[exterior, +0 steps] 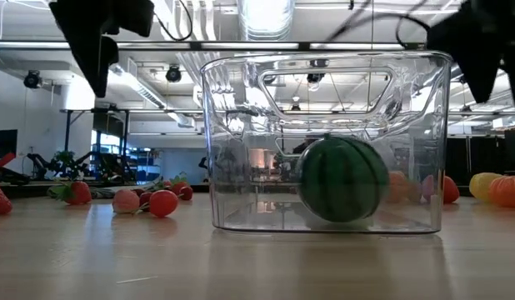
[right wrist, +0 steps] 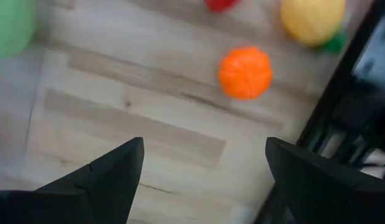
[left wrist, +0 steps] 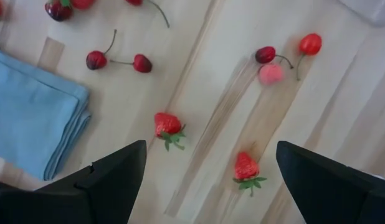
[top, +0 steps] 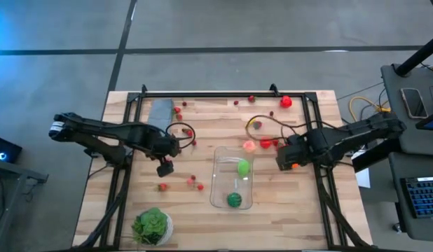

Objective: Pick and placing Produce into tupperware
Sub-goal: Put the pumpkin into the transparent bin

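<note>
The main risk, as I judge it, is a poor pick; the loose produce is small and round, so a closing tool could squeeze a berry sideways and send it rolling across the counter (top: pixel 202 217), or nip a stem rather than the fruit; a lowered arm could also nudge the tupperware (top: pixel 232 178), which is light and clear, and shift it or tip what already sits inside; the striped green ball (exterior: pixel 342 178) rests against its near end and a light green piece (top: pixel 243 167) lies farther in. The left tool (left wrist: pixel 205 180) stands wide open and holds nothing; it hovers above two strawberries (left wrist: pixel 168 126), clear of them, with cherries (left wrist: pixel 118 60) and the blue cloth (left wrist: pixel 30 112) nearby. The right tool (right wrist: pixel 202 177) is likewise spread wide and empty, touching nothing; it hangs over bare wood to the right of the tupperware, with an orange piece (right wrist: pixel 245 73) and a yellow piece (right wrist: pixel 312 20) just ahead of its fingers. More red pieces lie scattered along the far side of the counter.
</note>
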Robot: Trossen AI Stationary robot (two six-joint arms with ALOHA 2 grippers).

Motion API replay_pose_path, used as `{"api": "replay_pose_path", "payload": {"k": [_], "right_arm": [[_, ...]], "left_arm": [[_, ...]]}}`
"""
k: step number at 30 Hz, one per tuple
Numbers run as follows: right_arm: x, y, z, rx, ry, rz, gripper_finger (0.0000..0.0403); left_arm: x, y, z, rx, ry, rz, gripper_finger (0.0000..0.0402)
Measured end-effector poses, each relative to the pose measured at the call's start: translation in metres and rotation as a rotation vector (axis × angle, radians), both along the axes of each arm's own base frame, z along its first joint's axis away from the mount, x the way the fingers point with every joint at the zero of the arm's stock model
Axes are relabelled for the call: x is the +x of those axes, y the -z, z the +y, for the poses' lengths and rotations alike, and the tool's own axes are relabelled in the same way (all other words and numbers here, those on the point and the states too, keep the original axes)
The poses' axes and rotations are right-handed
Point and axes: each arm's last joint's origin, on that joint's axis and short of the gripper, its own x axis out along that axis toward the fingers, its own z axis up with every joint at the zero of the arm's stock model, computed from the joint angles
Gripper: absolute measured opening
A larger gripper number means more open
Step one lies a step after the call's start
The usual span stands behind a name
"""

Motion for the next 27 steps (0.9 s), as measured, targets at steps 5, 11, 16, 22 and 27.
{"api": "replay_pose_path", "payload": {"k": [5, 11, 16, 22, 27], "right_arm": [[-0.018, 0.030, -0.005, 0.014, 0.172, 0.014, 0.0329], [-0.023, 0.047, -0.008, -0.027, 0.290, -0.008, 0.0328], [-0.017, 0.050, -0.009, -0.080, 0.408, -0.017, 0.0327], [-0.011, 0.059, -0.008, -0.136, 0.606, 0.021, 0.0327], [-0.007, 0.067, -0.009, -0.199, 0.785, 0.033, 0.0327]], "left_arm": [[-0.001, 0.008, 0.000, 0.002, 0.001, 0.025, 0.0343], [-0.004, 0.017, 0.001, 0.009, 0.014, 0.059, 0.0343], [-0.003, 0.018, 0.001, 0.017, 0.034, 0.062, 0.0343], [-0.003, 0.018, 0.001, 0.036, 0.031, 0.057, 0.0343], [-0.002, 0.018, 0.003, 0.096, 0.009, 0.040, 0.0343]]}}
